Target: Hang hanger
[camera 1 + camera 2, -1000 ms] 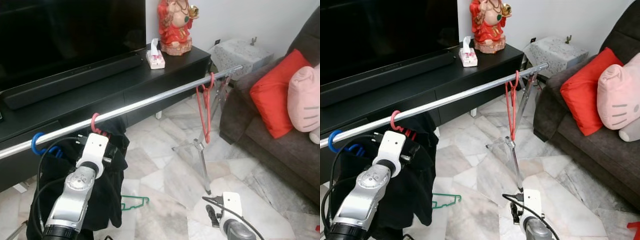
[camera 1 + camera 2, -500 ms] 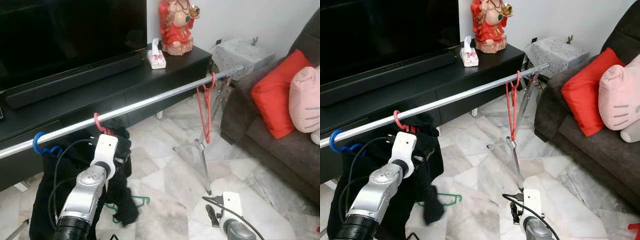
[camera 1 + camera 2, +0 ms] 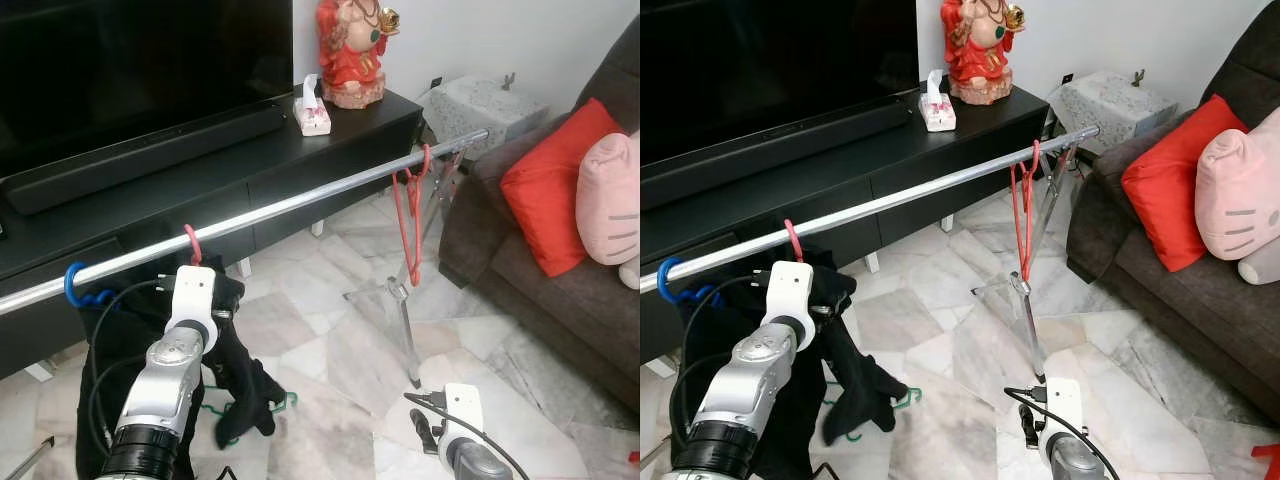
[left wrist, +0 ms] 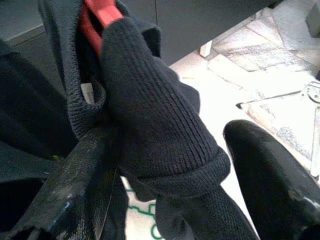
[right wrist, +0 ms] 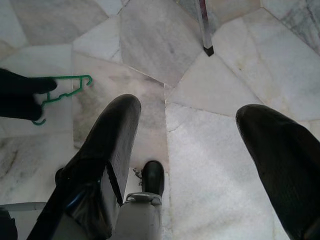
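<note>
A silver rail (image 3: 300, 203) runs across in front of the TV stand. The red hanger hook (image 3: 190, 242) sits over it, carrying a black knitted garment (image 3: 853, 383) that droops toward the floor. My left gripper (image 4: 172, 135) is open just below that hook, its fingers (image 4: 75, 185) either side of the garment's shoulder, with a gap at one finger. The hanger's red neck (image 4: 100, 12) shows above. Down by the floor, my right gripper (image 5: 187, 107) hangs open and holds nothing.
A blue hook (image 3: 72, 284) with dark clothes hangs left of the red one; a bare red hanger (image 3: 410, 225) hangs near the rail's right end. A green hanger (image 3: 275, 402) lies on the marble floor. The rack's leg (image 3: 405, 330) and a sofa (image 3: 520, 270) stand right.
The left arm has pulled back slightly to the left below the rail. The red hook now hangs straight, and the black garment has sagged lower over the green hanger. The right arm is still.
</note>
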{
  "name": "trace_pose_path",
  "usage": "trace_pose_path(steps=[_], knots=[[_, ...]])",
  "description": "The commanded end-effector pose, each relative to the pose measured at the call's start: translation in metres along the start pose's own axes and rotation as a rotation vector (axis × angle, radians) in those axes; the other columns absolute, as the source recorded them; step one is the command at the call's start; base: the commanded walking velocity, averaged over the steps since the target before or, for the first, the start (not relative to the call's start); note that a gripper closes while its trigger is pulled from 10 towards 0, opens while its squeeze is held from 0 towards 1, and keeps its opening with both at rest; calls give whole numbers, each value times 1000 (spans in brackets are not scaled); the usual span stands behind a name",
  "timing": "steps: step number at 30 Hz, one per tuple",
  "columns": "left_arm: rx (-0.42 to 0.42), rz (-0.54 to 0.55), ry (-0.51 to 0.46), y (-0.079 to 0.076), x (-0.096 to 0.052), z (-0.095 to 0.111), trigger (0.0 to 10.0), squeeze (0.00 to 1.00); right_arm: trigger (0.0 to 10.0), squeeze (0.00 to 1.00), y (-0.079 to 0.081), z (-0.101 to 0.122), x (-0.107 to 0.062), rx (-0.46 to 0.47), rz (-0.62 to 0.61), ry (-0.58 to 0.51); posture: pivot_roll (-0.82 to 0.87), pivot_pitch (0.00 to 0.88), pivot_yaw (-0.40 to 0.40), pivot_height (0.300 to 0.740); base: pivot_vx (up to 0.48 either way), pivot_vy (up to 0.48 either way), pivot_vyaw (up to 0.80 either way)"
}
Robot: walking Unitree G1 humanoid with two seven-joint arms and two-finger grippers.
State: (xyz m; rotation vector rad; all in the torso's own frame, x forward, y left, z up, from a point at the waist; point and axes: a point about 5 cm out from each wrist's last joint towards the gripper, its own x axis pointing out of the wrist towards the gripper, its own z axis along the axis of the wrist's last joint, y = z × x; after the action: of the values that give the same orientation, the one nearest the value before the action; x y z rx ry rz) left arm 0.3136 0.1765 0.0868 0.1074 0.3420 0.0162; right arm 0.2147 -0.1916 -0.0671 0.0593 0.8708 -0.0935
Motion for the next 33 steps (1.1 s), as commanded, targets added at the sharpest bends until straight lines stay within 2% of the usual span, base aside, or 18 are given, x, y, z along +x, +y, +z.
trace_pose_path(steps=[1,3,4,5,6,10,33], knots=[[-12,4,5,-3,3,2,9059,0,10000,0,-3,-1,0,4,-8,7,-25,42,-72,740,0,0,0],[2,2,-3,-5,5,4,3882,0,10000,0,-3,-1,0,4,-8,8,-25,42,-72,740,0,0,0],[12,5,-5,-6,6,4,2667,0,10000,0,-3,-1,0,4,-8,8,-25,42,-72,740,0,0,0],[19,8,-7,-6,6,5,2667,0,10000,0,-3,-1,0,4,-7,8,-26,42,-71,740,0,0,0],[21,12,-7,-6,7,5,353,0,10000,0,-3,-1,0,4,-7,8,-26,42,-71,740,0,0,0],[34,27,-1,-6,8,4,0,0,10000,0,-2,-1,0,4,-7,9,-27,43,-71,740,0,0,0],[72,13,13,-11,12,-2,0,0,10000,0,-2,-3,0,3,-4,15,-30,28,-65,740,0,0,0]])
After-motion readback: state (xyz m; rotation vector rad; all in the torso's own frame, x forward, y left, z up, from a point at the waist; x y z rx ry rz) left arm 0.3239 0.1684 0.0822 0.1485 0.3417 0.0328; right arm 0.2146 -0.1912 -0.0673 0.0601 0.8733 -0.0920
